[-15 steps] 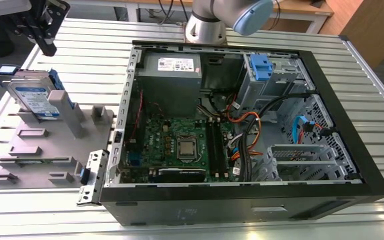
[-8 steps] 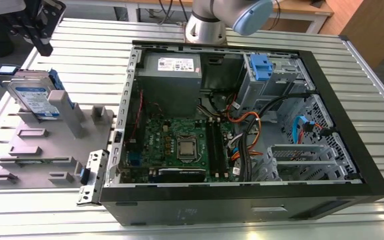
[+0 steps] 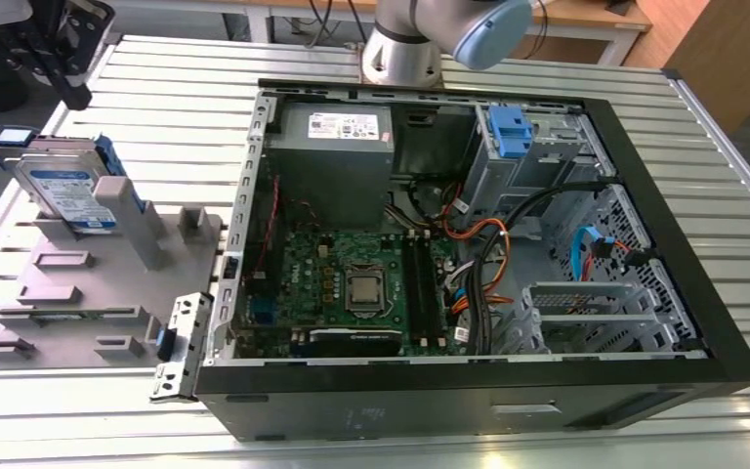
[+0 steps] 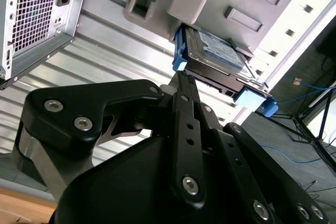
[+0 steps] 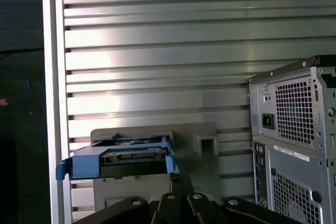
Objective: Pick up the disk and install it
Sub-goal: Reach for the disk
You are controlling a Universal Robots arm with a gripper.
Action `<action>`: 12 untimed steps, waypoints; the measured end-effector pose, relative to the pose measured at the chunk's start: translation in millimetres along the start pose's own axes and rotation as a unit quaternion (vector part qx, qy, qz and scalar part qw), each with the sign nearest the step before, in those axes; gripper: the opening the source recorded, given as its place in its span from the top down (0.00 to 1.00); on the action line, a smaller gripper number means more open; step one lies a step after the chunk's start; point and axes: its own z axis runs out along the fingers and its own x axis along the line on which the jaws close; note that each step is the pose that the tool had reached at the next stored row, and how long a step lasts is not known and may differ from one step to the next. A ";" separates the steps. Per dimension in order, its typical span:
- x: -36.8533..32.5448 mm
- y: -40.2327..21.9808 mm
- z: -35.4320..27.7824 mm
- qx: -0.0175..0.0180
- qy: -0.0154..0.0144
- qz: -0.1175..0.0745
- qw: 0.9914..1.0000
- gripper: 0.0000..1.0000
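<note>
On the slatted metal surface (image 3: 180, 78), toward the exterior view's left, a grey holder (image 3: 89, 293) carries the disk (image 3: 69, 191), standing on edge (blue rails showing). Just beside it lies an open computer case (image 3: 479, 401) holding a green motherboard (image 3: 349, 283), a grey power supply (image 3: 336, 147) and bundled cables (image 3: 479, 264). In both wrist views the black jaws look pressed together, gripping nothing, near the disk but apart from it.

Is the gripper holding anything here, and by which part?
Nothing. The gripper is empty, and the disk sits in its grey stand.
</note>
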 end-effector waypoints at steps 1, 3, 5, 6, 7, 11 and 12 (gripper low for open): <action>1.3 -0.1 0.1 0.000 0.000 0.000 1.000 0.89; 3.9 -0.3 0.5 0.000 0.000 0.000 1.000 0.89; 6.3 -0.5 0.9 0.000 0.000 0.000 1.000 0.89; 7.7 -0.6 1.2 0.000 0.000 0.000 1.000 0.89; 9.1 -0.7 1.5 0.000 0.000 0.000 1.000 0.89; 15.2 -1.3 3.4 0.000 0.000 0.000 1.000 0.89; 16.8 -1.5 4.2 0.000 0.000 0.000 1.000 0.89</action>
